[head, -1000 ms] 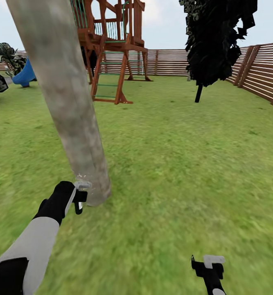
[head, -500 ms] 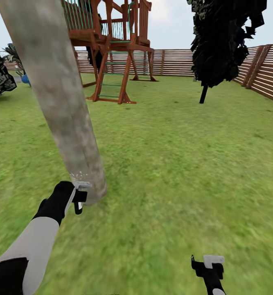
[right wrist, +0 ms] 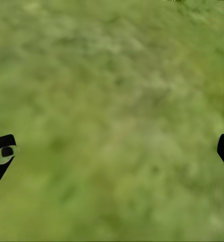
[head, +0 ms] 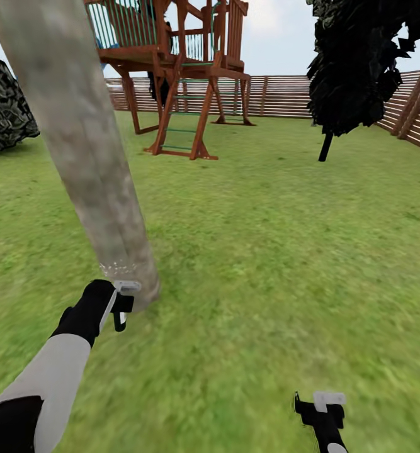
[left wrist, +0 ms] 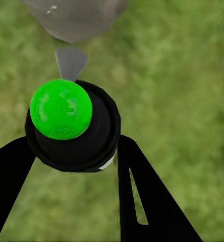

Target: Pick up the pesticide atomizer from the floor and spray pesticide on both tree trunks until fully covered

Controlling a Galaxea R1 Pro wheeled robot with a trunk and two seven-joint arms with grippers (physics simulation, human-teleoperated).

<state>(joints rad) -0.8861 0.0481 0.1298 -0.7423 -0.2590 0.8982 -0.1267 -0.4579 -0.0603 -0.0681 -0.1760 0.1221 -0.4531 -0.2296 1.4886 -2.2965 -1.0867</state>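
We hold the pesticide atomizer [left wrist: 74,126] clamped in our left gripper [head: 118,305] – in the left wrist view its black body with the bright green cap sits wedged between the two dark fingers [left wrist: 142,196], its grey nozzle aimed at the base of the tree trunk [head: 84,151]. In the head view that trunk rises from about 8 o'clock of the picture's centre, leaning up toward 11 o'clock, and its foot stands just beyond the left gripper, at roughly 3 o'clock from the fingertips. A scatter of pesticide [head: 115,267] specks shows white on the bark right above the gripper.

The relation that matters for us: the trunk's long axis runs steeply upward and away, while the nozzle points only at its lowest part – so, as we judge it, covering the rest will call for raising or tilting the left arm along that axis. The left arm is far the nearer one.

Our right gripper [head: 323,406] hangs low at 5 o'clock over bare grass [head: 285,264], its fingers spread wide and empty in the right wrist view, well apart from the trunk. Behind stand a wooden play tower [head: 178,75], a dark tree [head: 361,63] and the slatted fence [head: 285,94]
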